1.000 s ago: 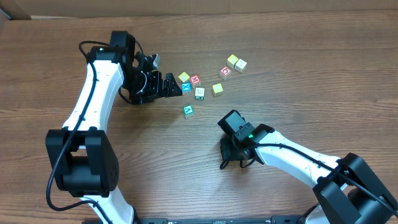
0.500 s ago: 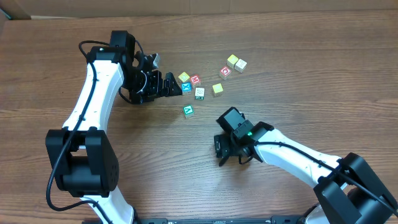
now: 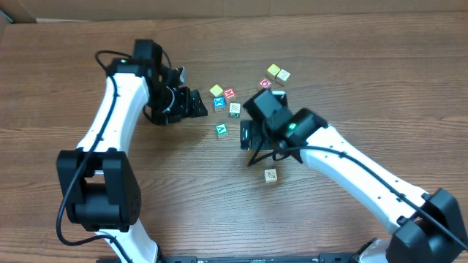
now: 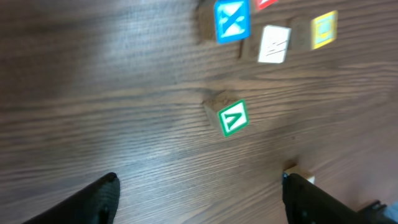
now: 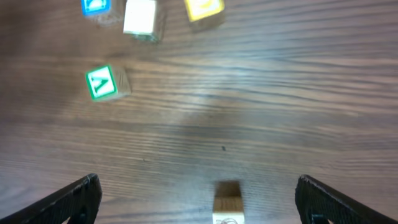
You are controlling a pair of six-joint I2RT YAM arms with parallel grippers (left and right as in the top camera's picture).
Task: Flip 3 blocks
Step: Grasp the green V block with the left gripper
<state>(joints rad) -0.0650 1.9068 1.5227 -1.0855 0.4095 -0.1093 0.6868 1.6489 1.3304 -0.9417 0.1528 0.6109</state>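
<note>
2 wide, empty: left fingers (image 4: pixel 99 202), right fingers (image 5: pixel 74 202) | brown wood-grain table (image 3: pixel 183 197) | blocks (image 3: pixel 234 109) scattered mid-table

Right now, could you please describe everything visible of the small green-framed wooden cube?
The small green-framed wooden cube has a white top face with a green border and a green letter resembling a V; its visible sides are plain pale wood. It sits flat on the brown wood-grain table, apart from the cluster of other cubes, touching nothing but the table.

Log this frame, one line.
left claw: open, empty | right claw: open, empty | cream block: on table, near right claw
</note>
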